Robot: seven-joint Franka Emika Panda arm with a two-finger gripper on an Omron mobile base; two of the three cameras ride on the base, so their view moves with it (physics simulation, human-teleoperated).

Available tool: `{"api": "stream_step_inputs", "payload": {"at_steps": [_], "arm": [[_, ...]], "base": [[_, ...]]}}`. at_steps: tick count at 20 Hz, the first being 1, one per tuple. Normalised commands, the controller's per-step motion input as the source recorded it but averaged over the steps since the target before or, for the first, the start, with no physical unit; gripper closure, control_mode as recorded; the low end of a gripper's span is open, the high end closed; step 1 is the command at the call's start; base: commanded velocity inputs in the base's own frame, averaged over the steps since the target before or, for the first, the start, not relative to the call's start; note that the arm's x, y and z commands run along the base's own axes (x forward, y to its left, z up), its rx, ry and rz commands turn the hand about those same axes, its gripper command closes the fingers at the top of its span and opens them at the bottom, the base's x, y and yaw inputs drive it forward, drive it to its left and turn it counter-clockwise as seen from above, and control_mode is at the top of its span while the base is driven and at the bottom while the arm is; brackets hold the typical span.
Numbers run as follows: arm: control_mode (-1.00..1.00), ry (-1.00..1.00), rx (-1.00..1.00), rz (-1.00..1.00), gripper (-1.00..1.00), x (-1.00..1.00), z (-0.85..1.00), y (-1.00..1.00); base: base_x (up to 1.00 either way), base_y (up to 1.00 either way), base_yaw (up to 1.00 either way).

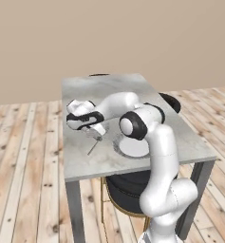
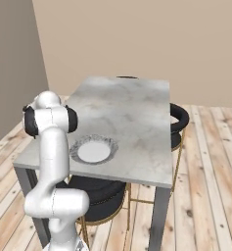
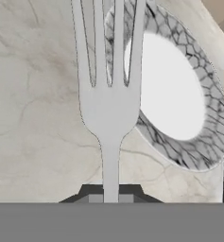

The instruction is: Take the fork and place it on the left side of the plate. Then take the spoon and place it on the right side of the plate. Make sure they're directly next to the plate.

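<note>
My gripper (image 1: 98,135) hangs low over the grey marble table (image 1: 109,90), shut on the handle of the fork (image 1: 93,148). The fork slants down toward the tabletop just left of the plate (image 1: 133,147). In the hand view the fork (image 3: 108,113) points away from the gripper (image 3: 110,194), and its right tines overlap the plate's speckled rim (image 3: 189,156). The right base view shows the plate (image 2: 93,149) near the table's front edge, beside my arm. The spoon is out of view.
A black round chair (image 1: 173,102) stands at the table's right side, and another (image 1: 126,190) is tucked under the front edge. Bare tabletop (image 2: 132,108) stretches behind and right of the plate. A wooden floor surrounds the table.
</note>
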Motion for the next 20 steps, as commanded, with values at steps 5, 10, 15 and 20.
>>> {"api": "stream_step_inputs", "payload": {"at_steps": [5, 10, 15, 20], "arm": [[-1.0, 0.0, 0.07, 0.19, 1.0, 0.01, -0.14, -0.33], [-1.0, -0.02, 0.17, 0.17, 1.0, -0.09, -0.25, -0.3], [-1.0, -0.12, 0.24, 0.09, 1.0, -0.21, -0.27, -0.28], [-1.0, -0.2, 0.27, 0.02, 1.0, -0.11, -0.23, -0.08]], "base": [[0.0, 0.0, 0.0], [0.0, 0.0, 0.0], [0.0, 0.0, 0.0], [0.0, 0.0, 0.0]]}}
